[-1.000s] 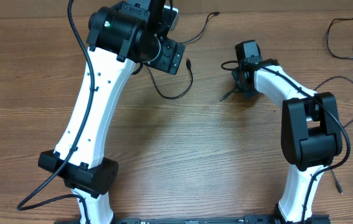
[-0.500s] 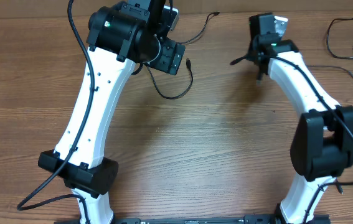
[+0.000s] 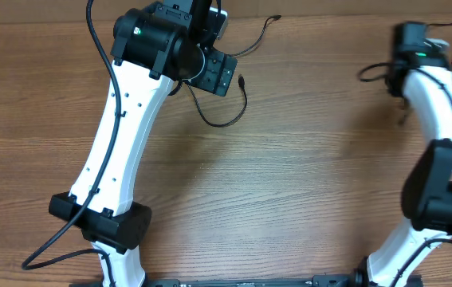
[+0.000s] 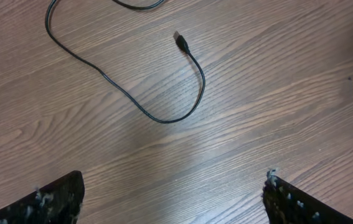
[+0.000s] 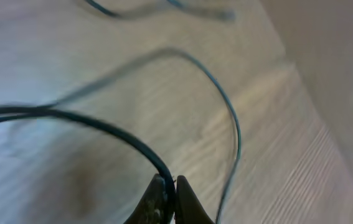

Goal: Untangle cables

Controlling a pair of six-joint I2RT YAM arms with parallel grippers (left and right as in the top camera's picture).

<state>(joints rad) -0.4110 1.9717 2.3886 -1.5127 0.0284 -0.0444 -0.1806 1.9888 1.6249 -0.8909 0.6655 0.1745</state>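
Note:
A thin black cable [image 3: 224, 119] lies looped on the wood table by the left arm's head, its plug end [image 3: 242, 80] free; it also shows in the left wrist view [image 4: 164, 118] with its plug [image 4: 180, 42]. My left gripper [image 4: 170, 199] is open and empty above bare wood, below that loop. My right gripper [image 5: 169, 186] is shut on a black cable [image 5: 101, 127] and holds it up at the far right of the table [image 3: 401, 76]; the view is blurred by motion. More cable strands [image 3: 437, 72] lie at the back right corner.
A second thin strand [image 3: 261, 32] runs out from behind the left arm at the back. The table's far edge [image 3: 329, 16] runs just behind both arms. The wall shows at the right in the right wrist view [image 5: 338, 74].
My right arm has swung from the table's middle to the far right, carrying the cable with it. The left arm and its loop have not moved.

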